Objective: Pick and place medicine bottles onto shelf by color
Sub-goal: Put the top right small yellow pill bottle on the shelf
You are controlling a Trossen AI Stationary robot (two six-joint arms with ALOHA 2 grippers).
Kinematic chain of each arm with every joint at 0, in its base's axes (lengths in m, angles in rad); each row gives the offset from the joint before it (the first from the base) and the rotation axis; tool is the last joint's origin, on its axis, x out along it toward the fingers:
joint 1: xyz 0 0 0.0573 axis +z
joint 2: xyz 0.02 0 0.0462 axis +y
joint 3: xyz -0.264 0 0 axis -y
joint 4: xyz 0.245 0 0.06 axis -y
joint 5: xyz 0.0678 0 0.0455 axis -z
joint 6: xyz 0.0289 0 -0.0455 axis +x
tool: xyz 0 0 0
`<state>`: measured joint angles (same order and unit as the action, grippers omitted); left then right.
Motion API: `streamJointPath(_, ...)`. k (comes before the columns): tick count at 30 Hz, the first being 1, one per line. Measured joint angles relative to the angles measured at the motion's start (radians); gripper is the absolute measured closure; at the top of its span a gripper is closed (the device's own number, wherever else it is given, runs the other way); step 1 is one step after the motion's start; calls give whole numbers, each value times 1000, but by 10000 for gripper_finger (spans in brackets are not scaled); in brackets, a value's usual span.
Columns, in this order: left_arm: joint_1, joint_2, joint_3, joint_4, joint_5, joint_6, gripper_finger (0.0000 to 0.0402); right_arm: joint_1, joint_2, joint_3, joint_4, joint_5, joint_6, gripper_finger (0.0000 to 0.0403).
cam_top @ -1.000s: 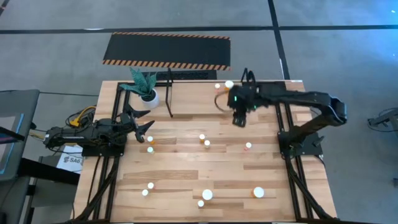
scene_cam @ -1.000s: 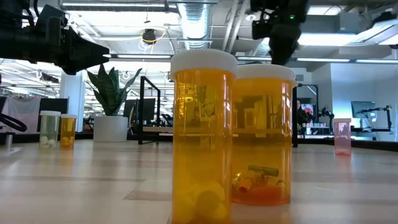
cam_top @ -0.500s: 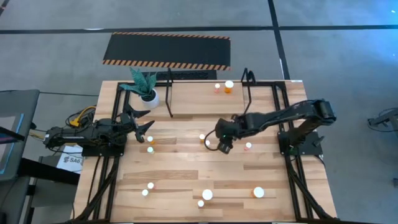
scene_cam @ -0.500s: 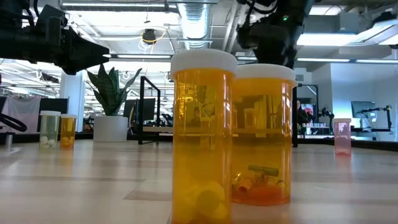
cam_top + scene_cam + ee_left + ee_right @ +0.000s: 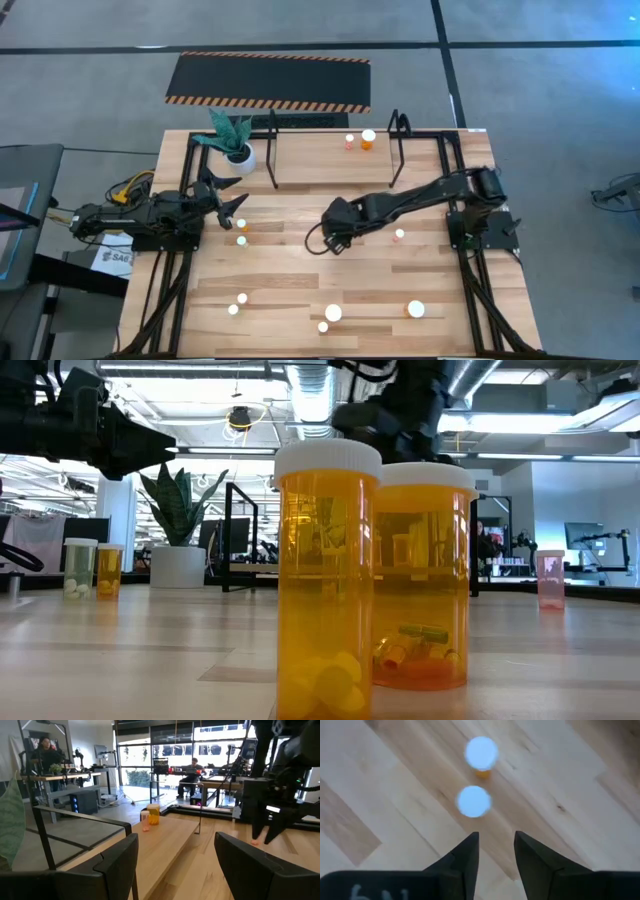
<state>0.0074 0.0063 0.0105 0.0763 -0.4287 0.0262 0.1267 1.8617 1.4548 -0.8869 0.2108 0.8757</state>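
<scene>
Wooden tabletop (image 5: 300,290) is carrying scattered bottles; right tool (image 5: 494,851), narrowly parted and empty, is hovering above center, two upright bottles (image 5: 474,801) lying at its twelve o'clock. Left tool (image 5: 228,205) is waiting, released.

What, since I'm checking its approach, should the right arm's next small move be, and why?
Probably open the jaws wider: the right gripper sits just short of the nearer bottle, empty, its jaws seemingly too narrow for that white cap.

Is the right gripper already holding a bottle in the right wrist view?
No, the right gripper is empty, its narrow gap bare, and the two white-capped bottles stand on the table ahead of it.
</scene>
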Motion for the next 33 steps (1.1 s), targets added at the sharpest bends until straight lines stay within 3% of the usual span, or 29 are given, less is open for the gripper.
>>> streamJointPath(6, 0, 0, 0, 0, 0, 0, 152, -13, 93, 114, -114, -2, 73, 223)
streamJointPath(15, 0, 0, 0, 0, 0, 0, 152, -24, 108, 137, -82, -6, 77, 138)
streamJointPath(33, 0, 0, 0, 0, -1, 0, 152, -30, 107, 102, 6, -27, 5, 131)
